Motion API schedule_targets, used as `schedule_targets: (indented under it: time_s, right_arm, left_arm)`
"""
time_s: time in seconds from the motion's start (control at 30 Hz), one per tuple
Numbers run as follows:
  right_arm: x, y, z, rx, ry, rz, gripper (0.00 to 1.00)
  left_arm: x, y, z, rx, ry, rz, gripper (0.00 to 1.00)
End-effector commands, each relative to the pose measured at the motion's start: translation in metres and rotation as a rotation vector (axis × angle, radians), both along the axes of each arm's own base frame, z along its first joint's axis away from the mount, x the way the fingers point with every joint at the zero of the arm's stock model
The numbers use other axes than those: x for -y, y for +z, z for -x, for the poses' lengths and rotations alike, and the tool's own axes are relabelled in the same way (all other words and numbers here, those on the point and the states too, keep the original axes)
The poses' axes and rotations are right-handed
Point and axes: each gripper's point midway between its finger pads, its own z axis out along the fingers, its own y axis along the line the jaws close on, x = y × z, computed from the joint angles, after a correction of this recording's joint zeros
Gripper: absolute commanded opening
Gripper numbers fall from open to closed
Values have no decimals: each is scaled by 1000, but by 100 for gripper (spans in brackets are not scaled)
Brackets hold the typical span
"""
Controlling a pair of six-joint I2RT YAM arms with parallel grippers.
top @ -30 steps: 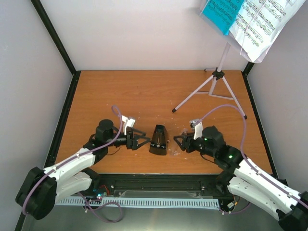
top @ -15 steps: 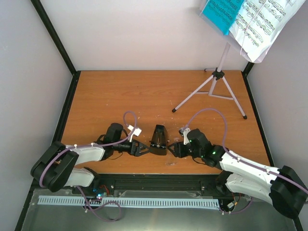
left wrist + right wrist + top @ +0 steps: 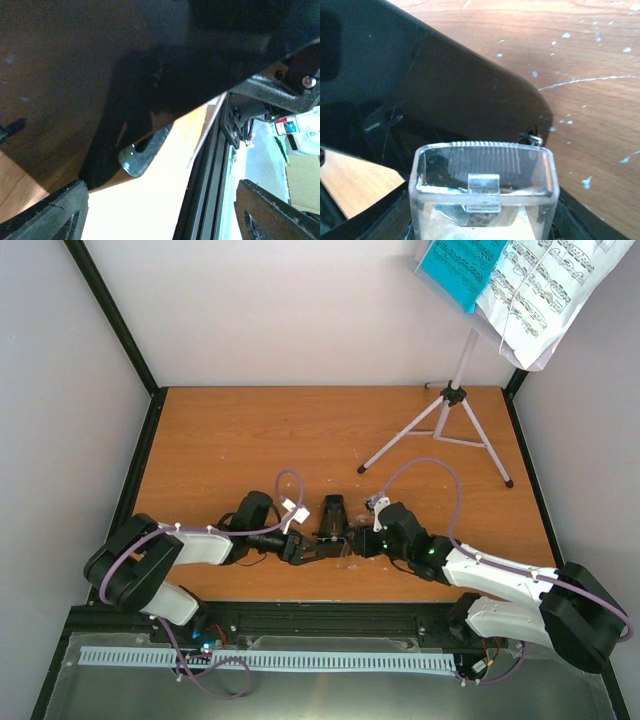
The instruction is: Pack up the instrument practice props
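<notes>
The small black pyramid metronome (image 3: 332, 519) stands near the table's front edge, between my two grippers. My left gripper (image 3: 305, 548) is open at its left base; in the left wrist view the metronome (image 3: 150, 75) is a dark mass above the spread left gripper (image 3: 160, 200). My right gripper (image 3: 360, 543) presses in from the right, shut on a clear plastic cover (image 3: 482, 172) against the metronome's black body (image 3: 445, 85). The silver tripod music stand (image 3: 441, 423) stands back right, its white desk (image 3: 530, 350) carrying the teal folder (image 3: 460, 265) and sheet music (image 3: 545, 285).
Black frame rails (image 3: 120, 500) run round the wooden table (image 3: 270, 440), with grey walls close behind and at both sides. The stand's legs (image 3: 490, 455) spread over the back right corner. The front rail (image 3: 210, 165) lies in front of the left gripper.
Both arms have reached inward and low to the metronome, one on each side. The left jaws have narrowed a little. The metronome has shifted slightly away from the front edge.
</notes>
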Motion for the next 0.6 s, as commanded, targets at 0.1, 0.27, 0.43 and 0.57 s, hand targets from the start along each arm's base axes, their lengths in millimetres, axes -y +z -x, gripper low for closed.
schedule_targets:
  time_s: [0.1, 0.27, 0.43, 0.57]
  right_arm:
    - [8, 19, -26, 123, -109, 22, 54]
    - [18, 23, -23, 141, -117, 56, 54]
    - [32, 41, -13, 220, -91, 55, 55]
    - [38, 62, -8, 315, -63, 43, 55]
  left_arm:
    - [23, 12, -2, 68, -126, 69, 81]
    - [34, 20, -10, 102, -151, 91, 81]
    - [28, 23, -26, 135, -32, 34, 85]
    - [15, 60, -45, 154, 120, 31, 88]
